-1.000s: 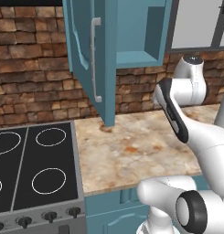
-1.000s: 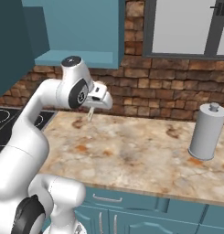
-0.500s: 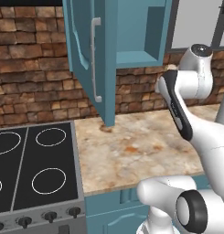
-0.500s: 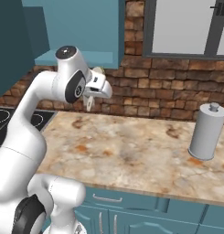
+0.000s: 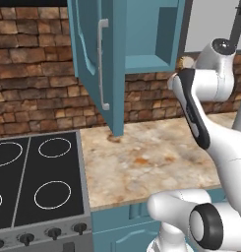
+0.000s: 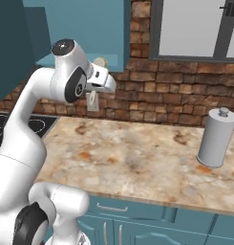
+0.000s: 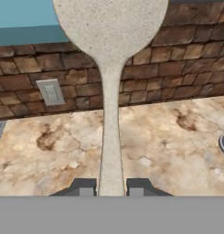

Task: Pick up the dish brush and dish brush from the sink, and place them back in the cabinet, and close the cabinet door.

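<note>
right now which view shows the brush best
The hand view: the brush runs whole from the gripper up to its round head. The right base view shows just its head above the hand; the left base view, a sliver.

I see a beige marbled worktop (image 6: 137, 158) with brown blotches, running along a brown brick wall (image 5: 33, 88). At its left end sits a black stovetop (image 5: 33, 182) with white burner rings and a row of dark knobs (image 5: 53, 234) on its grey front. A grey cylindrical canister (image 6: 215, 138) with a small knob on top stands upright near the right end of the worktop, close to the wall. Grey wall outlet (image 7: 50, 92) set in the brick just above the worktop. Window (image 6: 195, 28) with a dark frame above the brick on the right. Low teal drawers (image 6: 137, 215) under the worktop edge.
</note>
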